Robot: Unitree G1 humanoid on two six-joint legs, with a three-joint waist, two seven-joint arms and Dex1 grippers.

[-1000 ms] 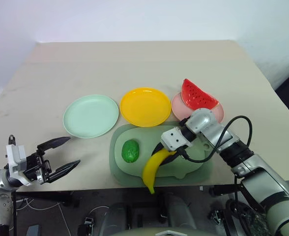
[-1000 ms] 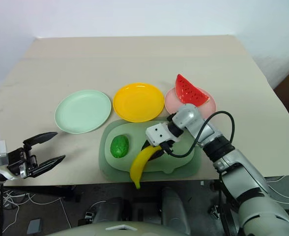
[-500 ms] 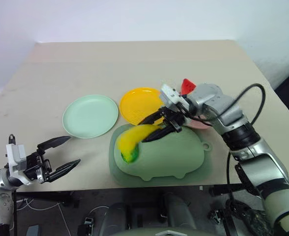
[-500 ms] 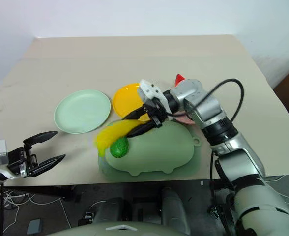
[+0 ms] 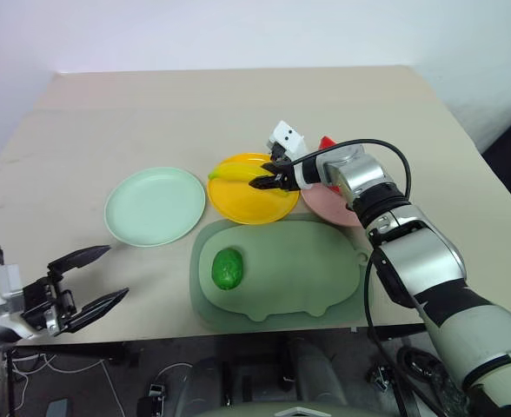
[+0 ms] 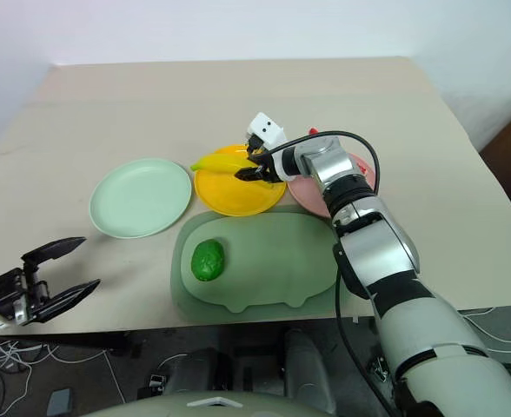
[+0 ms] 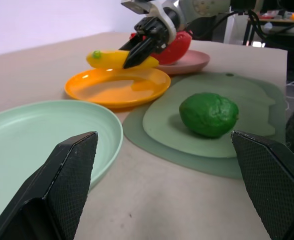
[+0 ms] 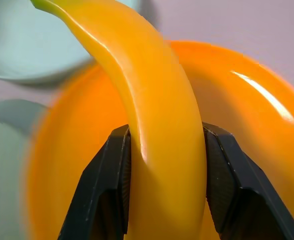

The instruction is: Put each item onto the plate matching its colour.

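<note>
Beige table (image 5: pixel 238 113): right claw (image 5: pixel 268 180) clamps banana (image 5: pixel 236 170) above yellow-orange plate (image 5: pixel 247 205); left claw (image 5: pixel 86 282) open.

Right arm: rounded silver-grey shells joined by black ribbed collars. A black cable arcs over the wrist, just behind the right claw (image 5: pixel 269 181), whose two fingers are slim, black and pointed. A small white block with two dark dots sits directly above that claw. Left claw (image 5: pixel 89 279): two black tapered fingers with fine cross-hatched inner pads (image 7: pixel 69 185), mounted on a black frame, apparently bolted to a white housing behind it.
</note>
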